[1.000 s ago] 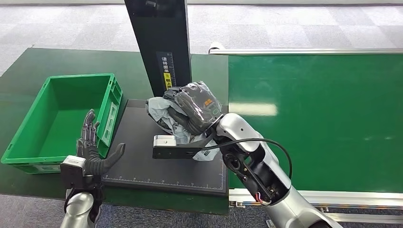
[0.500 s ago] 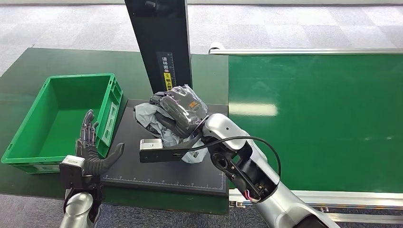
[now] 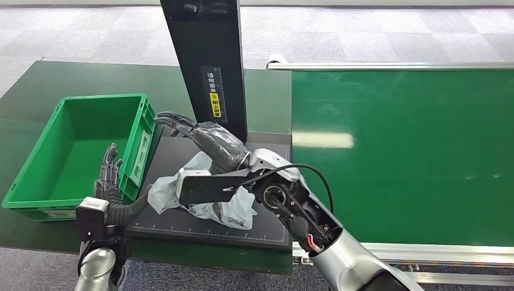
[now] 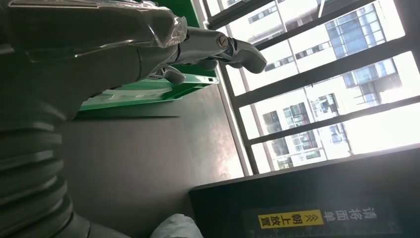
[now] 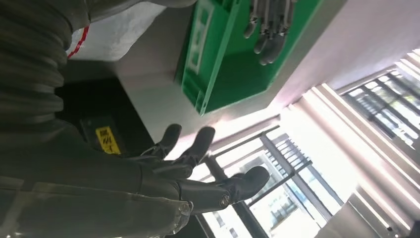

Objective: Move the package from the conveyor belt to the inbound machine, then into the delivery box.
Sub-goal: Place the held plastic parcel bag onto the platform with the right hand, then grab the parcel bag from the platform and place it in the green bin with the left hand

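- Overhead, the crumpled grey plastic package [image 3: 203, 197] was seen lying on the black scanner platform [image 3: 267, 227], released; the right hand [image 3: 203, 138] was held above it, fingers spread toward the green plastic crate [image 3: 36, 163].
- Beside the crate, the left hand [image 3: 118, 191] was raised, fingers apart.
- At the right wrist, fingers [image 5: 198, 144] were seen splayed, holding nothing.

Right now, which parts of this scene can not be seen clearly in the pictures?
- Package, head view: its middle is covered by the right arm and wrist camera, so any label stays hidden.
- Black platform of the inbound machine, head view: partly covered by package and arm; the column's top is cut off by the picture's edge.
- Green box, head view: the near wall hides part of its floor.
- Left hand, head view: its fingers overlap the box wall; contact cannot be judged.
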### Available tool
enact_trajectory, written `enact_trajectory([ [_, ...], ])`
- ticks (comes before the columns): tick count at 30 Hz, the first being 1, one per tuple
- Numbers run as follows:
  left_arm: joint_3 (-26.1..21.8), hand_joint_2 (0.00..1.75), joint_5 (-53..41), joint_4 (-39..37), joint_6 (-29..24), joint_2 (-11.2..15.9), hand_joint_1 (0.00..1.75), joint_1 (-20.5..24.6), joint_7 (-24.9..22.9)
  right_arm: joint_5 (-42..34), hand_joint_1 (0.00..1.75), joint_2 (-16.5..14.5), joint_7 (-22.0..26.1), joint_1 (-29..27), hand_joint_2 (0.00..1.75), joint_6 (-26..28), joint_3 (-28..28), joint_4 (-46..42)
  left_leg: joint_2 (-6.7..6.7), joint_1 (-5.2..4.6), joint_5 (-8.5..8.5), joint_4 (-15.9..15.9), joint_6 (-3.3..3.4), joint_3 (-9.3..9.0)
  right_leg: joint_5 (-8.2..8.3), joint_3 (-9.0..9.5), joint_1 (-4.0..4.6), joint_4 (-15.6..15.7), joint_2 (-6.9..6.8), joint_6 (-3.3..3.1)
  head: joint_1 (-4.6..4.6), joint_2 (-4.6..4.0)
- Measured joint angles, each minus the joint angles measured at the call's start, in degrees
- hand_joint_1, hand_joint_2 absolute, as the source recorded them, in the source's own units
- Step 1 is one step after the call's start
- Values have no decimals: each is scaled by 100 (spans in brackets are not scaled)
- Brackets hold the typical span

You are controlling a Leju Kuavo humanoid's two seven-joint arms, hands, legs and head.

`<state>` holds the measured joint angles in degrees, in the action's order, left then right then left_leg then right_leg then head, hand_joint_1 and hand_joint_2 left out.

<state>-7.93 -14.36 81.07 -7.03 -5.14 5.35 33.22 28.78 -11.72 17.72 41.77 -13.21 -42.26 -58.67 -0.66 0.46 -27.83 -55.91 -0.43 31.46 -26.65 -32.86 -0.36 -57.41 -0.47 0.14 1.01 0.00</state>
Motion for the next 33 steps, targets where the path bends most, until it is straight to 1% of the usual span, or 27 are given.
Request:
enact_trajectory([
  [2, -22, 175, -4, 21, 15, 0, 0, -37, -11, -516, 0, 26, 145, -40, 175, -139, 243, 146, 0, -1, 0, -1, 0, -1, 0, 0, 0, 0, 0, 0, 0, 0],
  [5, -68, 175, -8, 85, 32, 3, 0, -114, -25, -946, 0, 123, 272, -171, 175, -144, 575, 282, 1, 0, -1, -1, 0, -1, 0, -1, 0, 1, 0, 0, 1, 0],
  [10, -144, 175, -65, 189, 79, 18, 0, -256, -70, -2060, 0, 426, 643, -672, 175, -322, 1282, 250, 6, 0, -2, -1, 0, 2, -1, -2, 0, 1, -3, 0, 1, 0],
  [14, -162, 175, -108, 238, 117, 34, 0, -331, -96, -2405, 0, 629, 715, -1078, 175, -328, 1735, 51, 0, 0, -4, -1, -1, -2, -1, -3, 0, 3, -1, 0, 2, 0],
  [17, -170, 175, -160, 279, 244, 33, 0, -433, -162, -2735, 0, 787, 712, -1604, 175, 18, 2183, -335, 20, 0, -4, -1, -1, -2, -5, 1, 0, 5, -20, 1, 1, 0],
  [19, -157, 175, -222, 290, 380, 20, 0, -545, -212, -2887, 0, 890, 706, -2089, 175, 261, 2631, -688, 30, 0, -6, -1, 0, 2, -7, 1, 0, 6, -28, 2, 0, 0],
  [21, -98, 175, -334, 267, 581, -16, 0, -656, -263, -2987, 0, 944, 720, -2663, 175, 388, 3175, -1118, 32, -3, -12, -1, 3, 6, -9, -1, -3, 8, -31, 4, 1, 0],
  [24, 154, 175, -678, 135, 805, -86, 0, -779, -317, -3018, 0, 944, 787, -3494, 175, 433, 3960, -1773, 34, -7, -18, -1, 5, 14, -13, -3, -6, 9, -35, 7, 1, 0],
  [26, 430, 175, -1042, 34, 737, -105, 0, -845, -333, -2961, 0, 912, 807, -3860, 175, 412, 4328, -2094, 25, -7, -20, 0, 4, 16, -13, -4, -7, 9, -28, 7, 1, 0],
  [29, 930, 175, -1710, -28, 569, -62, 0, -925, -441, -2828, 0, 832, 809, -4125, 175, 403, 4623, -2363, 13, -6, -22, 0, 3, 8, -12, -4, -6, 9, -18, 6, 2, 0],
  [33, 1657, 175, -2596, -29, 533, 125, 0, -993, -702, -2740, 0, 753, 810, -4246, 175, 445, 4791, -2492, 19, -5, -19, 0, 2, -1, -12, 1, -5, 9, -19, 6, 2, 0],
])
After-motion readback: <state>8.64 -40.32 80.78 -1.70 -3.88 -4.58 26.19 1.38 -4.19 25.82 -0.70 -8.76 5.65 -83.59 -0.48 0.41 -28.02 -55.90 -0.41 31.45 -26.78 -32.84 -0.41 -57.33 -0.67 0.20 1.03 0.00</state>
